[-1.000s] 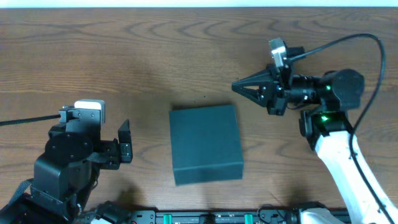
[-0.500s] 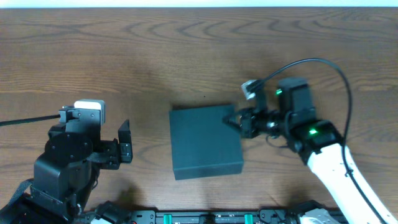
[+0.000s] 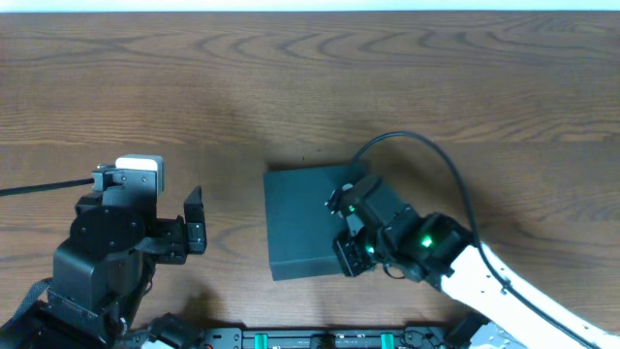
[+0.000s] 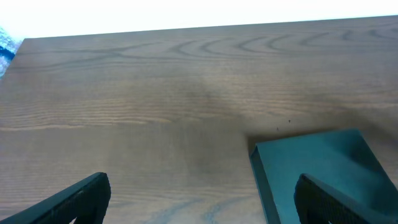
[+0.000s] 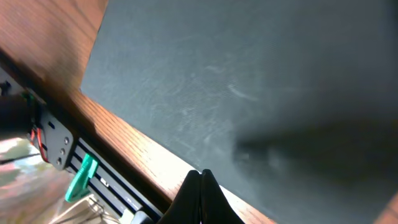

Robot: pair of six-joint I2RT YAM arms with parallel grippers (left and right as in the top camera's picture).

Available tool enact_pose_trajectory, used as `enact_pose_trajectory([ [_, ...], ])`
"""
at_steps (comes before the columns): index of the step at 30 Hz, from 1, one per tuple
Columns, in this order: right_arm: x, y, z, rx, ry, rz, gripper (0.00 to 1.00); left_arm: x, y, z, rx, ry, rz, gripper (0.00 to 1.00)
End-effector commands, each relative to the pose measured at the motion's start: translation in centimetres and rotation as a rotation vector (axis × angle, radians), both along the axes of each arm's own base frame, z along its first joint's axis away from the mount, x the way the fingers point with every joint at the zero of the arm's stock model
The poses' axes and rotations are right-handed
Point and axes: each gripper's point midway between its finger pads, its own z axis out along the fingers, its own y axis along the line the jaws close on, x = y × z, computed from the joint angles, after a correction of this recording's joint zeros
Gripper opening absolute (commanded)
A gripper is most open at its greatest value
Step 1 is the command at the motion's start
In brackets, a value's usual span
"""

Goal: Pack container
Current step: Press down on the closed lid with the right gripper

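The surface (image 3: 291,78) is brown wood with bold wavy grain and a soft sheen. The container (image 3: 300,223) looks like dark teal matt cardboard, faintly scuffed with pale scratches. The right gripper (image 5: 202,183) is matt black plastic. The right arm's shell (image 3: 523,310) is smooth white plastic.

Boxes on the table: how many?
1. The container sits centre-front, lid shut; the right gripper hangs over its right side, so something small could be hidden there.
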Motion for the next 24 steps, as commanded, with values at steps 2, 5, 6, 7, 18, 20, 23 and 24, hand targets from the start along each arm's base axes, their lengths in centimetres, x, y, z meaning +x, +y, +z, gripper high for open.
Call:
enact_pose_trajectory([
  [2, -0.5, -0.7, -2.8, -0.071, 0.001, -0.038, 0.02, 0.0, 0.5, 0.5, 0.018, -0.017, 0.011, 0.95],
  [5, -0.7, -0.8, -5.0, -0.071, 0.02, -0.07, 0.02, 0.0, 0.5, 0.5, 0.018, -0.017, 0.011, 0.95],
  [6, -0.7, -0.9, -5.5, -0.071, 0.026, -0.082, 0.01, 0.0, 0.5, 0.5, 0.018, -0.017, 0.011, 0.95],
  [7, -0.7, -0.9, -6.0, -0.07, 0.033, -0.094, 0.02, 0.0, 0.5, 0.5, 0.018, -0.017, 0.011, 0.95],
  [18, -1.7, 2.5, -4.8, 0.085, 0.116, -0.038, 0.01, 0.0, 0.5, 0.5, 0.018, -0.017, 0.011, 0.95],
  [20, -2.6, 2.8, -4.1, 0.074, 0.137, -0.011, 0.01, 0.0, 0.5, 0.5, 0.018, -0.017, 0.011, 0.95],
  [23, -4.5, 2.7, -4.2, 0.031, 0.164, 0.038, 0.01, 0.0, 0.5, 0.5, 0.018, -0.017, 0.011, 0.95],
  [24, -5.1, 2.8, -4.3, 0.019, 0.164, 0.058, 0.01, 0.0, 0.5, 0.5, 0.018, -0.017, 0.011, 0.95],
])
